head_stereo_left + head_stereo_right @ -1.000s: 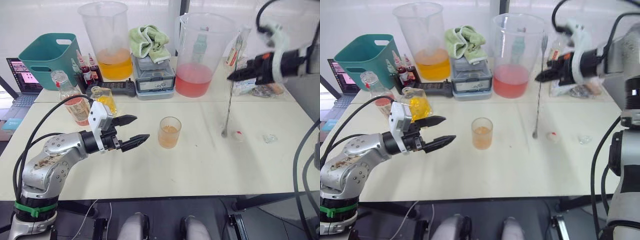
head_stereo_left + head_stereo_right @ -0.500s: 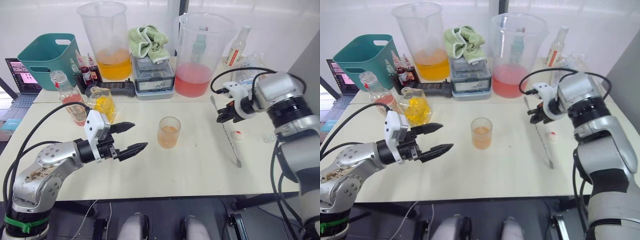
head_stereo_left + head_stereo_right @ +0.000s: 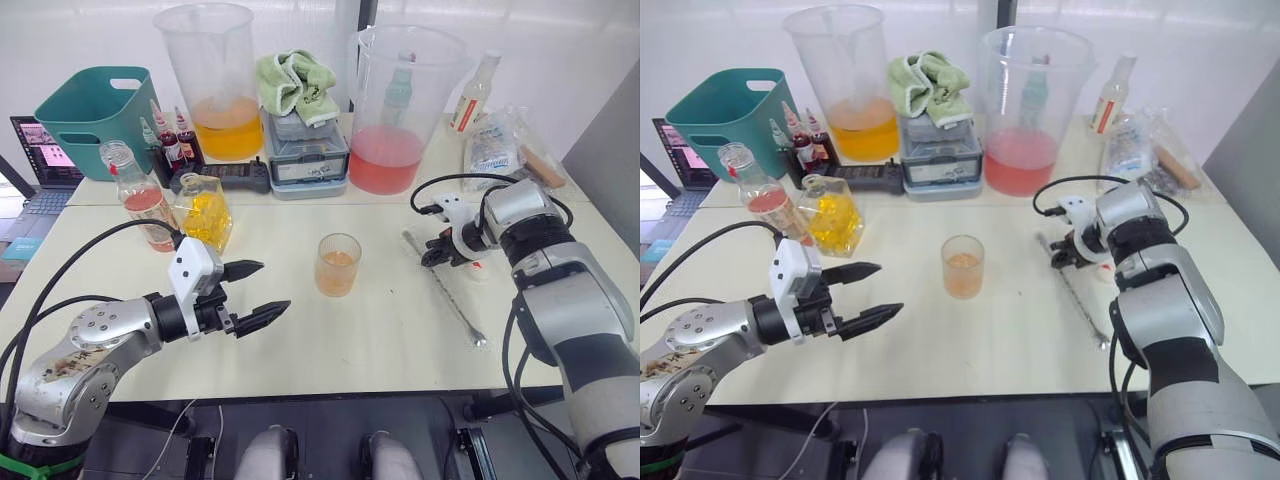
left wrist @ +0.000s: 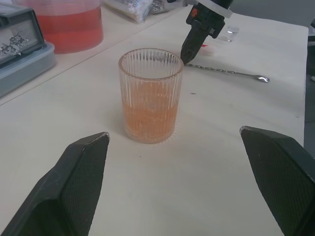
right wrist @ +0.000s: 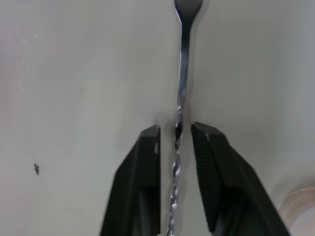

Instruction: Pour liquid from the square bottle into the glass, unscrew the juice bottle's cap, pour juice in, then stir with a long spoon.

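Note:
The glass (image 3: 338, 265), a ribbed tumbler half full of orange-pink liquid, stands mid-table. Left of it my left gripper (image 3: 272, 286) hovers open and empty, pointing at it. The long spoon (image 3: 452, 302) lies flat on the table to the glass's right. My right gripper (image 3: 432, 252) is down at the spoon's upper stem. In the right wrist view its fingers (image 5: 150, 147) straddle the twisted stem (image 5: 178, 123), open with a small gap on each side. A round whitish cap (image 5: 301, 209) lies beside that gripper. The square bottle (image 3: 207, 210) and the uncapped juice bottle (image 3: 140, 205) stand at the left.
Along the back are two big pitchers, orange (image 3: 215, 80) and red (image 3: 400, 110), a green cloth on a grey box (image 3: 305, 140), small dropper bottles (image 3: 170, 140), a teal basket (image 3: 95, 115), a pale bottle (image 3: 475, 92) and plastic bags (image 3: 495, 150). A laptop (image 3: 40, 160) sits far left.
My right arm brought the spoon down from hanging upright to lying flat on the table, and its fingers now stand apart around the stem. The left gripper drifted slightly lower.

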Controlling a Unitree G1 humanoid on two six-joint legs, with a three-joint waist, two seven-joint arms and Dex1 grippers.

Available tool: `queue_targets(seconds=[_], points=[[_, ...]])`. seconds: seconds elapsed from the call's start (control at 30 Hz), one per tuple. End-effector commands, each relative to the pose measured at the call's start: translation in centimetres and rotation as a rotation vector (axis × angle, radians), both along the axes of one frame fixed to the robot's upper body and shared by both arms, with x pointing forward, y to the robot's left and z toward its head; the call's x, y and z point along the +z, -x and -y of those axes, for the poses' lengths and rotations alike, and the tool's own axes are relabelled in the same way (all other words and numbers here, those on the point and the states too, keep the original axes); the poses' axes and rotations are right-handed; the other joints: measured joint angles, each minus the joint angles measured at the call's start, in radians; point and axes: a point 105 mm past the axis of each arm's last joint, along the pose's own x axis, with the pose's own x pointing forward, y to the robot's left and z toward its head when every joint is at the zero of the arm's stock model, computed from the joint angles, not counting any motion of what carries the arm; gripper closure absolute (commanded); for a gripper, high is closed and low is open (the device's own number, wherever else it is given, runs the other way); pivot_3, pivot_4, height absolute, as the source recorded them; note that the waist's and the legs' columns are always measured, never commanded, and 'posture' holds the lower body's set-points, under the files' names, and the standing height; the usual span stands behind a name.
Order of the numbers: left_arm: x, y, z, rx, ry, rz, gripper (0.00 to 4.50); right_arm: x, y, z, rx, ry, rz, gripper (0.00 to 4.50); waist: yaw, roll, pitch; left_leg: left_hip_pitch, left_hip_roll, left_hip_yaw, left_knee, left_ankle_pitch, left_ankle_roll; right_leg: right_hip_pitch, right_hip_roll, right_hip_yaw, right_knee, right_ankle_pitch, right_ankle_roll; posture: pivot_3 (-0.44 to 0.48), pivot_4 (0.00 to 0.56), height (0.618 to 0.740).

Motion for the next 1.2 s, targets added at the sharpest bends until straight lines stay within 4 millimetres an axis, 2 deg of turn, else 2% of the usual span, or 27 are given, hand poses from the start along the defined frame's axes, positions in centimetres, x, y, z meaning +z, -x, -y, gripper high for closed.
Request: queue_targets(seconds=[0.03, 0.1, 0.2, 0.3, 0.4, 0.47, 0.53, 0.67, 0.73, 0.77, 0.83, 0.97, 1.07, 1.2], points=[[0.8, 0.0, -0.4, 0.012, -0.031, 0.059, 0.0, 3.5, -0.7, 0.3, 0.015, -0.034, 0.108, 1.83, -0.001, 0.0, 0.0, 0.0, 0.0, 0.0, 0.0, 0.0, 0.0, 0.0, 0.0, 0.0, 0.0, 0.0, 0.0, 0.0, 0.15, 0.736], [0.8, -0.1, -0.6, 0.025, -0.039, 0.064, 0.0, 4.5, -0.8, 0.3, 0.02, -0.051, 0.144, 1.11, 0.0, 0.0, 0.0, 0.0, 0.0, 0.0, 0.0, 0.0, 0.0, 0.0, 0.0, 0.0, 0.0, 0.0, 0.0, 0.0, 0.15, 0.736], [0.5, -0.6, -2.2, 0.09, -0.076, 0.087, 0.0, 6.6, 0.4, 0.8, 0.137, -0.148, 0.245, 0.11, 0.003, 0.0, 0.0, 0.0, 0.0, 0.0, -0.001, 0.0, 0.0, 0.0, 0.0, 0.0, 0.0, 0.0, 0.0, 0.0, 0.15, 0.736], [0.0, -1.0, -3.8, 0.15, -0.118, 0.1, 0.0, 7.7, 1.7, 2.3, 0.244, -0.128, 0.431, 0.04, 0.013, 0.0, 0.0, 0.0, 0.0, -0.001, -0.001, -0.001, 0.001, 0.001, 0.0, -0.001, -0.001, 0.0, 0.0, 0.0, 0.15, 0.736], [-0.5, -0.9, -4.6, 0.161, -0.126, 0.092, 0.0, 9.3, 3.0, 2.4, 0.318, -0.19, 0.641, 0.04, 0.016, 0.0, 0.0, 0.0, 0.001, 0.001, -0.001, -0.001, 0.001, 0.001, 0.0, -0.002, -0.003, 0.0, 0.0, 0.0, 0.15, 0.736], [-1.2, -0.9, -5.9, 0.207, -0.135, 0.102, 0.0, 10.3, 5.3, 2.5, 0.35, -0.344, 0.769, 0.04, 0.016, 0.0, 0.0, 0.0, 0.001, 0.002, -0.002, -0.001, 0.001, 0.0, 0.0, -0.001, -0.003, 0.0, 0.0, 0.0, 0.15, 0.736], [-1.8, -0.9, -7.3, 0.262, -0.129, 0.105, 0.0, 10.4, 6.8, 3.9, 0.297, -0.378, 0.88, 0.04, 0.018, 0.0, 0.0, 0.001, 0.002, 0.002, -0.002, -0.001, 0.001, 0.001, 0.0, -0.001, -0.002, 0.0, 0.0, 0.0, 0.15, 0.736], [-2.4, -0.3, -8.5, 0.29, -0.117, 0.102, 0.0, 10.4, 7.8, 5.8, 0.181, -0.403, 1.029, 0.04, 0.021, 0.0, 0.0, 0.003, 0.002, 0.002, -0.002, -0.004, 0.006, 0.002, 0.0, -0.001, -0.002, 0.0, 0.0, 0.0, 0.15, 0.736], [-3.5, 0.4, -10.6, 0.366, -0.137, 0.082, 0.0, 7.7, 9.1, 8.0, 0.138, -0.443, 0.982, 0.04, 0.022, -0.001, 0.0, 0.003, 0.002, 0.002, -0.002, -0.004, 0.006, 0.002, 0.0, -0.001, -0.003, 0.0, 0.0, 0.0, 0.15, 0.736], [-3.9, 0.6, -11.3, 0.387, -0.145, 0.074, 0.0, 7.0, 9.5, 8.6, 0.133, -0.454, 0.978, 0.04, 0.024, -0.001, -0.001, 0.003, 0.002, 0.001, -0.002, -0.004, 0.006, 0.003, 0.0, -0.001, -0.003, 0.0, 0.0, 0.0, 0.15, 0.736], [-4.6, 1.1, -12.4, 0.412, -0.172, 0.061, 0.0, 6.8, 9.9, 9.6, 0.068, -0.521, 0.998, 0.04, 0.023, -0.001, -0.001, 0.005, 0.002, 0.001, -0.002, -0.005, 0.008, 0.005, -0.001, -0.001, -0.004, 0.0, 0.0, 0.0, 0.15, 0.736], [-5.3, 1.5, -15.7, 0.514, -0.187, 0.046, 0.0, 4.5, 11.5, 10.8, 0.112, -0.463, 1.005, 0.04, 0.022, 0.0, -0.001, 0.006, 0.002, 0.003, -0.002, -0.005, 0.007, 0.004, -0.001, -0.001, -0.003, -0.001, -0.001, 0.0, 0.15, 0.736], [-5.3, 1.7, -16.5, 0.545, -0.167, 0.053, 0.0, 2.9, 11.8, 11.4, 0.14, -0.375, 1.0, 0.04, 0.021, 0.0, -0.001, 0.007, 0.002, 0.003, -0.002, -0.005, 0.008, 0.005, -0.002, -0.001, -0.003, -0.001, -0.001, 0.0, 0.15, 0.736], [-5.1, 1.8, -16.5, 0.555, -0.136, 0.071, 0.0, 2.1, 11.8, 11.7, 0.157, -0.336, 0.999, 0.04, 0.021, 0.0, -0.001, 0.007, 0.002, 0.003, -0.002, -0.005, 0.008, 0.004, -0.002, 0.0, -0.003, -0.001, -0.001, 0.0, 0.15, 0.736]])
